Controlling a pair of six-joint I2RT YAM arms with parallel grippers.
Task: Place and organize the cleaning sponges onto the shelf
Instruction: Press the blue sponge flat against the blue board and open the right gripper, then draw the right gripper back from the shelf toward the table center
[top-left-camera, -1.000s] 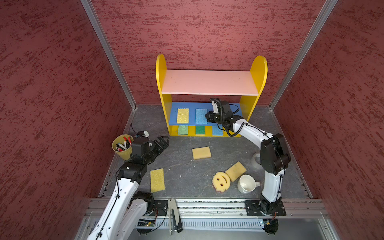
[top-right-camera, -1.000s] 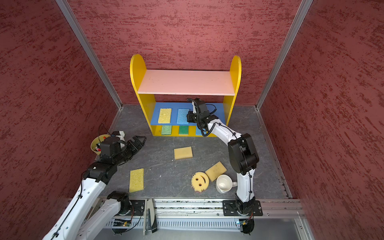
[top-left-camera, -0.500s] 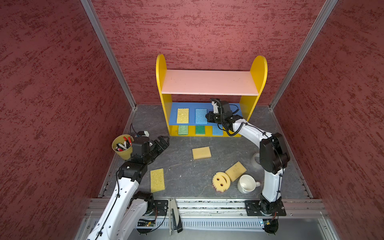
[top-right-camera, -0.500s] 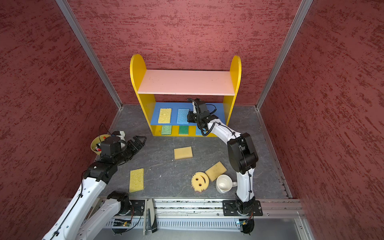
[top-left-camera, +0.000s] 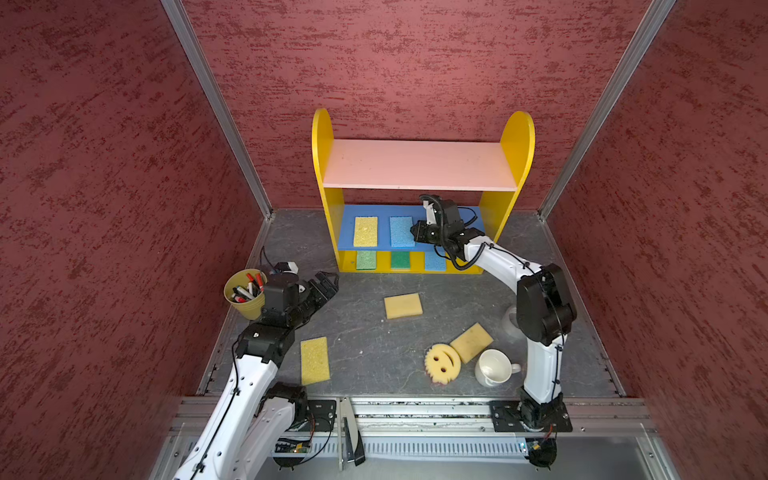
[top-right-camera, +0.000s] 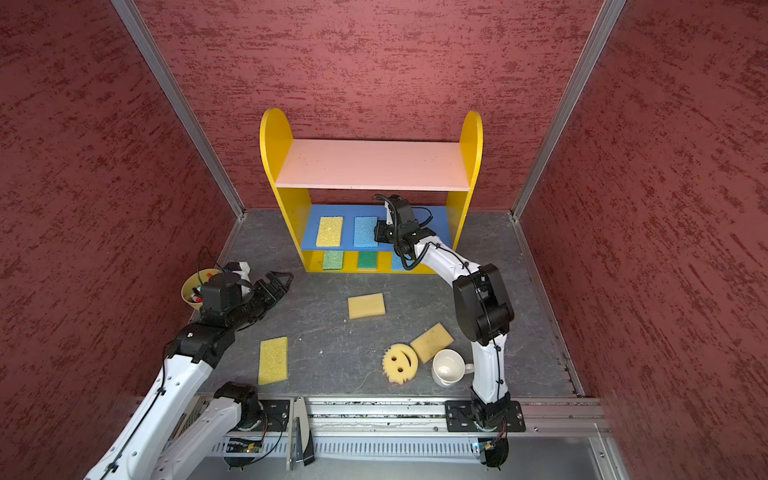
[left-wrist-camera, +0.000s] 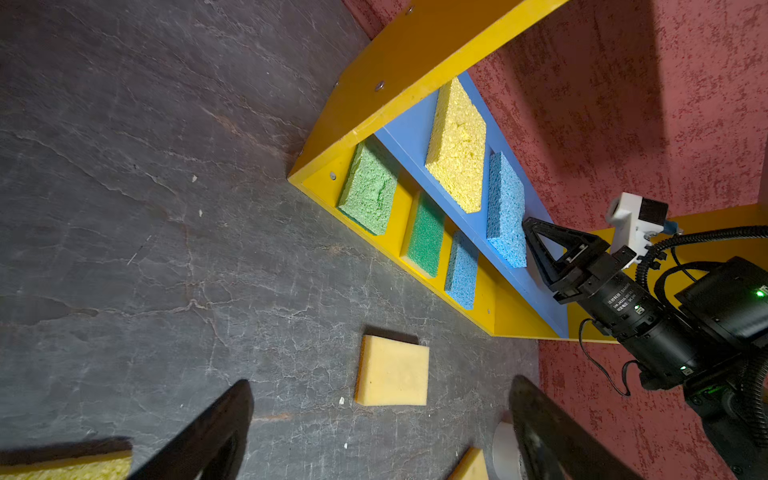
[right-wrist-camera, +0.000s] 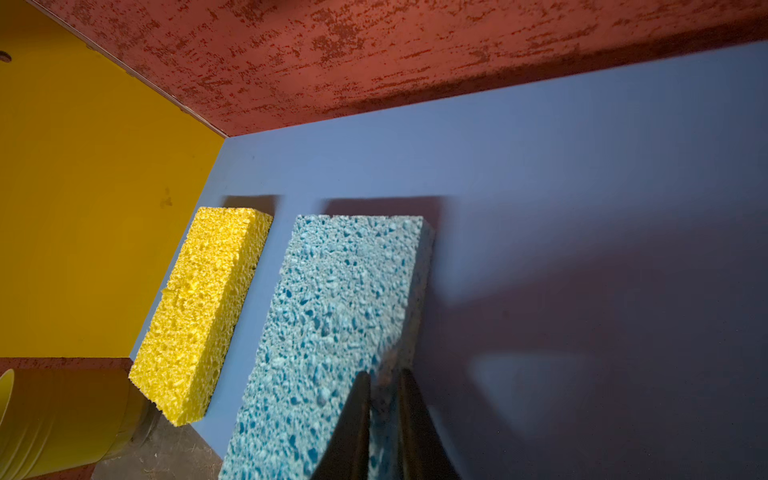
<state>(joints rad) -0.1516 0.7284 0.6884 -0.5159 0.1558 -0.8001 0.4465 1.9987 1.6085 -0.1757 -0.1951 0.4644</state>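
the right hand (right-wrist-camera: 383, 376) reaches into the shelf (top-left-camera: 415, 164), fingers nearly pressed together and pressing against the right side of the blue sponge (right-wrist-camera: 332, 311), which lies flat on the blue board (right-wrist-camera: 561, 166) just beside a yellow sponge (right-wrist-camera: 199, 316). on the yellow base below, a light green sponge (top-left-camera: 366, 260), a dark green sponge (top-left-camera: 400, 260) and a lower blue sponge (top-left-camera: 434, 262) sit in a row. out on the desk (top-left-camera: 365, 332) lie a tan sponge (top-left-camera: 403, 306), a tilted tan sponge (top-left-camera: 471, 342) just beside the smiley sponge (top-left-camera: 443, 363) and a mug (top-left-camera: 494, 368), and a loose yellow sponge (top-left-camera: 314, 360) near the left hand (top-left-camera: 326, 282), which hovers spread wide by the marker cup (top-left-camera: 245, 301).
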